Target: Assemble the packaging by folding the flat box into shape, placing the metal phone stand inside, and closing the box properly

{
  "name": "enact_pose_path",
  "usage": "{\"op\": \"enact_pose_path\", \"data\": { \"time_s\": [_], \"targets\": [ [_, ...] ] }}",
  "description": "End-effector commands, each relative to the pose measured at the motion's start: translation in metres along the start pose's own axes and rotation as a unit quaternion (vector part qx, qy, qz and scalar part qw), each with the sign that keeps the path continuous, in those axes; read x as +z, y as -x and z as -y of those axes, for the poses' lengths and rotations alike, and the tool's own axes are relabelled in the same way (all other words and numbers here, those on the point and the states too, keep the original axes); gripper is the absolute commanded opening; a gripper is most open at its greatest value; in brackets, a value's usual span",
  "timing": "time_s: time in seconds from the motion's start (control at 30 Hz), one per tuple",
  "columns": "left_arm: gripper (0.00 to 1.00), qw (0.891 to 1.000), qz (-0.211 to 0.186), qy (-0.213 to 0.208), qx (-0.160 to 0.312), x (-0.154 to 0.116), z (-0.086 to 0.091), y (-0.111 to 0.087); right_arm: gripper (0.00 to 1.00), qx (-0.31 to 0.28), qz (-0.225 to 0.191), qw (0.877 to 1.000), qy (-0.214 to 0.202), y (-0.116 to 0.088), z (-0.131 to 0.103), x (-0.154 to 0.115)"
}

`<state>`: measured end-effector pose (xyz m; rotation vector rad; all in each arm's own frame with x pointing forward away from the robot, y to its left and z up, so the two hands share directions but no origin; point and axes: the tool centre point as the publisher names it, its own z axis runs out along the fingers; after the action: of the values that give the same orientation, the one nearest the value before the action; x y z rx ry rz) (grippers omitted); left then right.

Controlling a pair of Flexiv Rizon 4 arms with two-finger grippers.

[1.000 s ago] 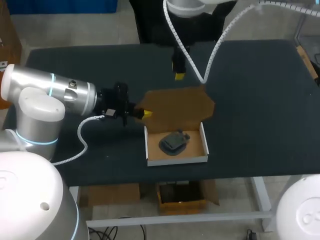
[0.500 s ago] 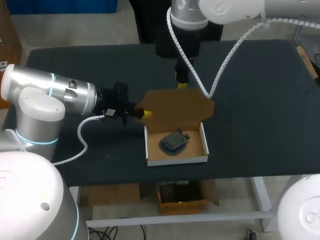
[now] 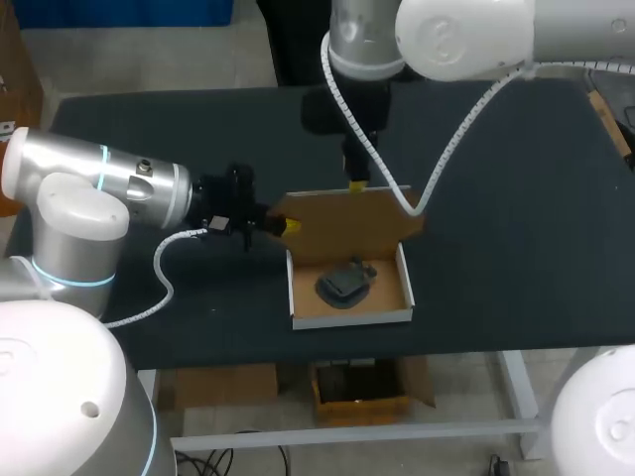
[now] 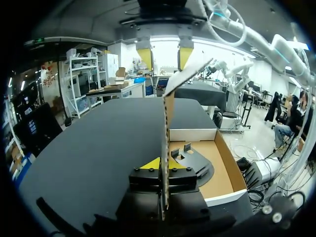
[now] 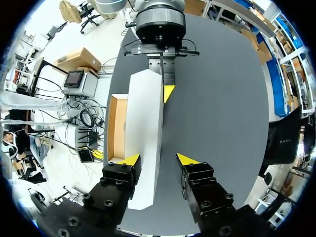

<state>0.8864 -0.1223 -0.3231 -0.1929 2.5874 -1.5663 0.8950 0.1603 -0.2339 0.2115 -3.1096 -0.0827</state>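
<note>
Cardboard box (image 3: 352,317), one, holding one stand (image 3: 345,281); left gripper (image 3: 286,226) pinches lid (image 3: 347,223), right gripper (image 3: 355,184) part open.

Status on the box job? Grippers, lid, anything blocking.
Left gripper shut on lid at its side edge, lid raised. Right gripper open, straddling lid's far edge. Stand inside box; nothing seen blocking the fold.

the table (image 3: 526,258) is a wide rectangle with a matte, near-black top, its long near edge running straight across the head view and its far edge lying parallel behind. under the near edge a pale metal frame (image 3: 446,424) shows, a crossbar from side to side and a slanted leg toward the right corner. light falls evenly over the top, which looks greyer in the wrist views.
</note>
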Motion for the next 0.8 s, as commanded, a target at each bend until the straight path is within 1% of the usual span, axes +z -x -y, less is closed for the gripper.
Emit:
{"op": "enact_pose_path", "data": {
  "time_s": [0.03,0.8],
  "targets": [
    [0.00,1.000,0.002,-0.001,0.000,0.002,-0.002,-0.001,0.42,0.000,0.005,1.000,0.000,-0.005,0.000,0.003],
    [0.00,1.000,0.002,-0.001,0.000,0.002,-0.002,-0.001,0.44,-0.004,-0.014,1.000,-0.001,-0.005,-0.007,0.019]
  ]
}}
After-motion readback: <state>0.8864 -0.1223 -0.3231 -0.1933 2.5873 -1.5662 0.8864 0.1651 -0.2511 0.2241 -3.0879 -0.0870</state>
